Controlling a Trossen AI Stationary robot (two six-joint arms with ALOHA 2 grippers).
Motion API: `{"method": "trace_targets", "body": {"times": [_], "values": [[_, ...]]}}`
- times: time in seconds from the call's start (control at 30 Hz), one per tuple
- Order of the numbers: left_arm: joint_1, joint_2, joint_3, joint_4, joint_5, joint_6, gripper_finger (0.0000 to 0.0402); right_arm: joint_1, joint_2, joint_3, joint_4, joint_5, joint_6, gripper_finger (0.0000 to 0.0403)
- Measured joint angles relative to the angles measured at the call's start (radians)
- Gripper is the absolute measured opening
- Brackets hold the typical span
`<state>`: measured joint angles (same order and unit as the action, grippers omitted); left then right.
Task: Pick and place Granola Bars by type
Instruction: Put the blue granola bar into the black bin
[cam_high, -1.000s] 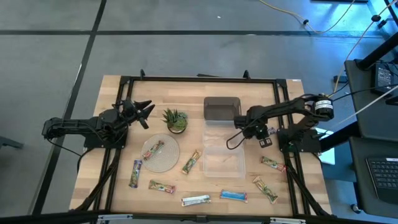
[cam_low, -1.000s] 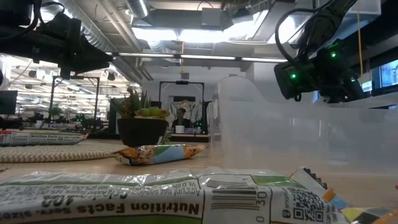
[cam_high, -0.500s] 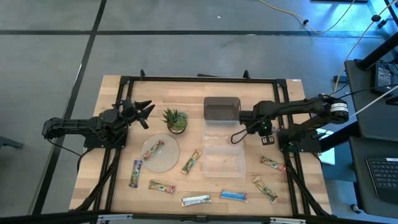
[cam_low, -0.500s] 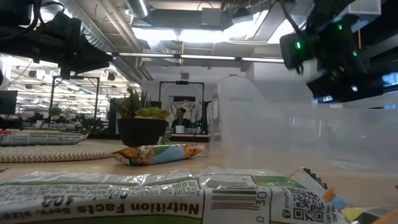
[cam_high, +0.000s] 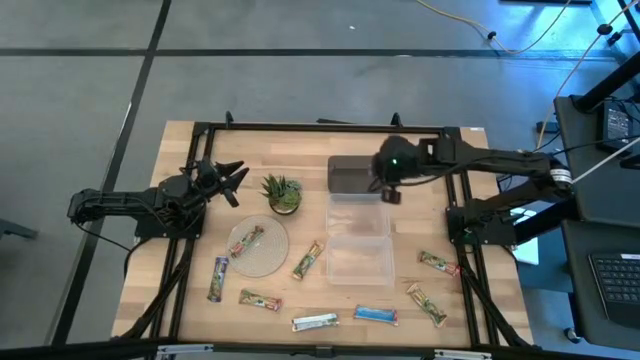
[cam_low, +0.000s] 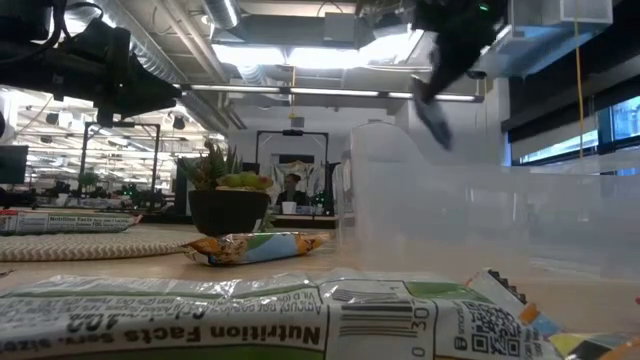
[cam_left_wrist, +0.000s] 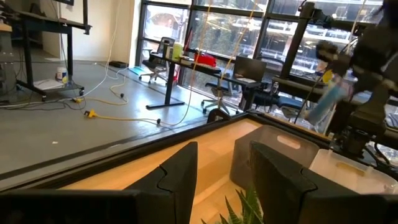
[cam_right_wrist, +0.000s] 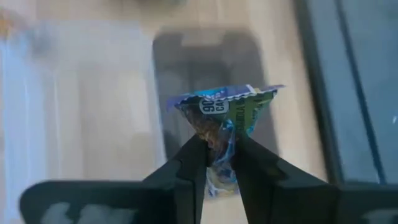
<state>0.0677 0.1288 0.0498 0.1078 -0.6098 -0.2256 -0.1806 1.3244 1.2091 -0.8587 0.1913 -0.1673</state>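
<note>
Right hand (cam_right_wrist: 214, 163) moved over dark bin (cam_high: 352, 174); pinched bar (cam_right_wrist: 222, 121) hangs lengthwise down.

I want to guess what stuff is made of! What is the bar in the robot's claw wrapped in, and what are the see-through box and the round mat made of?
The bar pinched in the right gripper seems wrapped in thin glossy plastic film: it crinkles and has a zigzag edge. The see-through box looks like clear, slightly cloudy plastic; the table shows through it. The round mat looks woven, perhaps straw or fibre.

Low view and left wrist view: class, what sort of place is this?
Probably an open office or lab: ceiling ducts and strip lights, desks and office chairs by big windows, cables across the floor.
</note>
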Motion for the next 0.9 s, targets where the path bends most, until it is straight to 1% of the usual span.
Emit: {"method": "trace_targets", "body": {"times": [0.1,0.2,0.33,0.6,0.77,0.9], "values": [[0.0,0.0,0.0,0.0,0.0,0.0,0.0139,-0.012,0.051,0.031,0.051,-0.006,-0.045,0.0079],[0.0,0.0,0.0,0.0,0.003,0.0,0.0139,-0.03,0.128,0.05,0.06,-0.009,-0.047,0.0079],[0.0,0.0,0.0,0.001,0.003,0.0,0.0139,-0.053,0.242,0.051,0.067,-0.027,-0.047,0.0079],[0.0,0.0,0.0,0.0,0.008,0.0,0.0139,-0.085,0.443,0.051,0.098,-0.027,-0.046,0.008],[0.0,0.0,0.0,0.0,0.008,0.0,0.0139,-0.088,0.509,0.051,0.109,-0.027,-0.046,0.008],[0.0,0.0,0.0,0.0,0.008,0.0,0.0139,-0.088,0.524,0.051,0.108,-0.027,-0.046,0.008]]}}
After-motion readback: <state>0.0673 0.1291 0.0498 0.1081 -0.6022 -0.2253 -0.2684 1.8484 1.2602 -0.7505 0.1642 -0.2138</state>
